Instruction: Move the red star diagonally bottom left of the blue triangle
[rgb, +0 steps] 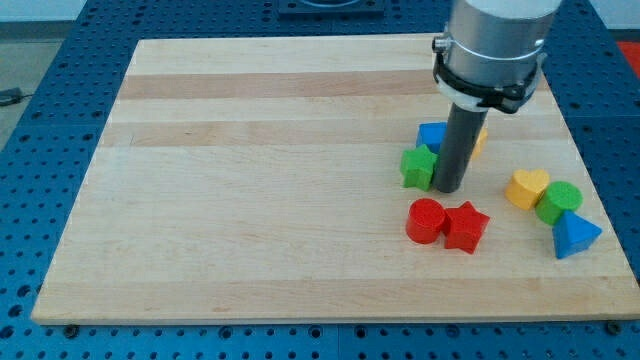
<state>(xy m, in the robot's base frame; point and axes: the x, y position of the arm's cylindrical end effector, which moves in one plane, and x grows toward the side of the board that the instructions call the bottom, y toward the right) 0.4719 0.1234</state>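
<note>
The red star (466, 226) lies on the wooden board (250, 180) right of centre, touching a red cylinder (426, 220) on its left. The blue triangle (574, 236) lies near the board's right edge, to the right of the star and slightly lower. My tip (448, 189) rests on the board just above the red star and cylinder, right beside a green star (418, 167).
A blue block (432, 135) and a yellow block (479, 140) sit behind the rod, partly hidden. A yellow heart (527, 188) and a green cylinder (559, 201) lie above the blue triangle. The arm's grey body (495, 45) hangs over the board's upper right.
</note>
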